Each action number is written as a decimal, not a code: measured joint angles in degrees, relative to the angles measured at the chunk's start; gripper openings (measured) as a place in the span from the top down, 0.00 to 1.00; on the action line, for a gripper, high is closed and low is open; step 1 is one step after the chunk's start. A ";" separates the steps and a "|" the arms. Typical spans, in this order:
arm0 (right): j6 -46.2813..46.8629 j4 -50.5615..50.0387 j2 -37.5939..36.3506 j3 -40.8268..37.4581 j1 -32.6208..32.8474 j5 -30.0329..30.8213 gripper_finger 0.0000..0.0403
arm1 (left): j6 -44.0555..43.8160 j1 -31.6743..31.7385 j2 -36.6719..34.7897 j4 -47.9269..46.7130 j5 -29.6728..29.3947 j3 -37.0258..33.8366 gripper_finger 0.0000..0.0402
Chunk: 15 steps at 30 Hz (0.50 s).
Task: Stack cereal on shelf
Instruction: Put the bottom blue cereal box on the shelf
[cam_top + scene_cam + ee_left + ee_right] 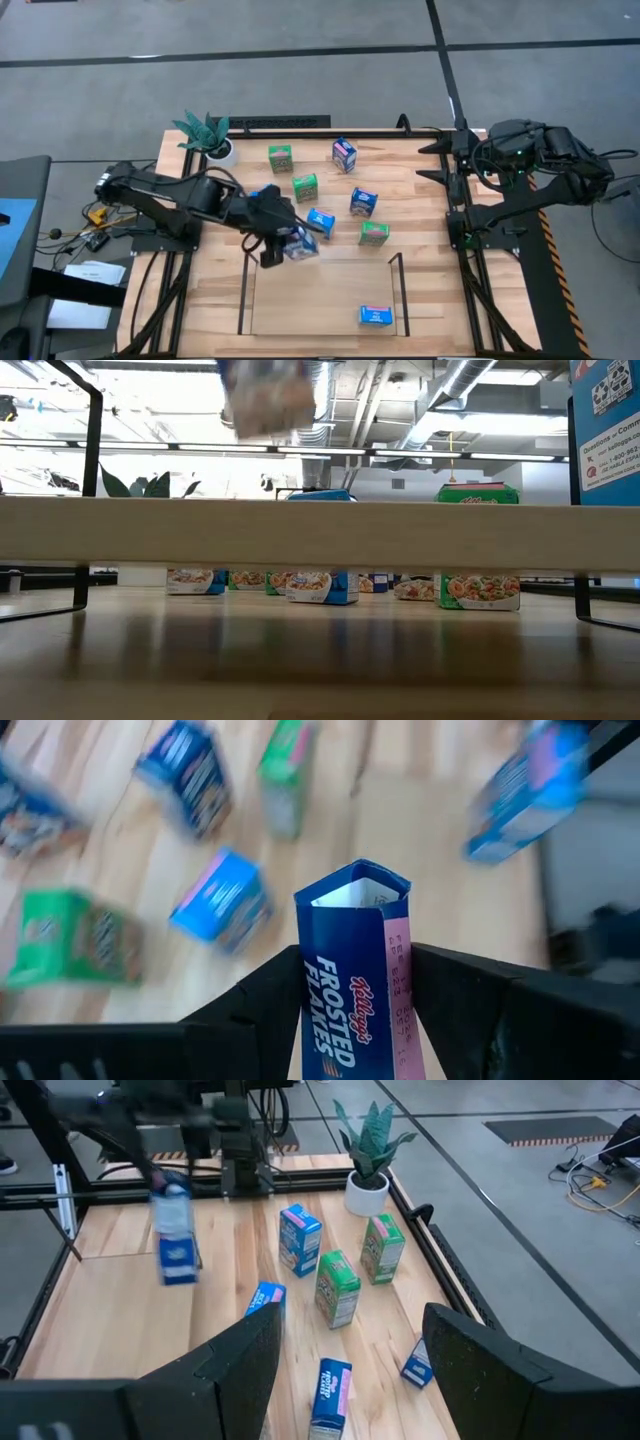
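I have a blue Frosted Flakes box (352, 970) pinched between the two dark fingers of the left gripper (290, 243). In the left wrist view it stands end-on between the pads, its long axis running away from the wrist with the torn-open top flap at the far end. From above, the box hangs over the table (430, 280) just outside the far left corner of the shelf (245, 300). In the low view it shows as a blur well above the table surface, so it is off the wood.

Just beside the held box, toward the right arm, lies another blue box (321, 222). Farther out I see a green box (374, 233), a blue one (363, 203), a green one (305, 187), another green one (280, 158) and an upright blue one (344, 154), all scattered on the far half of the table and apart from each other. The potted plant (207, 135) stands at the far left corner.

Inside the shelf, one blue box (376, 316) lies near its right rail (398, 290); most of the wood base is bare. Nothing stands between the held box and the shelf's base.

The right gripper (350, 1370) waits at the right edge of the table, its fingers spread with nothing between them.
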 joint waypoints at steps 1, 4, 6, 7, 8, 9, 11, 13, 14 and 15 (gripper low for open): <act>0.00 -0.21 0.00 0.00 0.00 0.00 0.33 | -0.64 -0.84 0.00 1.06 -0.05 0.84 0.59; 0.04 -1.29 0.00 0.00 0.00 0.00 0.33 | -2.42 -3.54 0.67 4.87 -1.10 3.53 0.59; 0.19 -2.00 0.02 0.00 0.01 -0.02 0.33 | -2.79 -5.60 2.38 6.25 -2.07 6.07 0.59; 0.38 -2.30 0.02 0.00 0.02 -0.10 0.33 | -2.83 -6.47 3.76 5.65 -2.65 7.79 0.59; 0.59 -2.59 0.00 0.00 0.02 -0.38 0.33 | -2.78 -7.21 5.49 5.35 -3.34 9.91 0.59; 0.63 -2.78 0.00 0.00 0.02 -1.06 0.33 | -2.72 -8.09 7.33 5.21 -3.83 12.28 0.59; 0.61 -2.78 0.00 0.00 0.02 -1.84 0.33 | -2.72 -9.50 11.28 3.29 -3.92 17.22 0.59; 0.59 -2.78 0.00 0.00 0.06 -2.73 0.33 | -2.70 -10.54 15.63 1.34 -3.94 22.79 0.59; 0.60 -2.78 0.00 0.00 0.07 -3.06 0.33 | -2.70 -11.13 17.77 -0.67 -3.96 25.52 0.59; 0.59 -2.78 0.00 0.00 0.07 -3.11 0.33 | -2.71 -11.51 19.73 -3.20 -4.12 27.95 0.59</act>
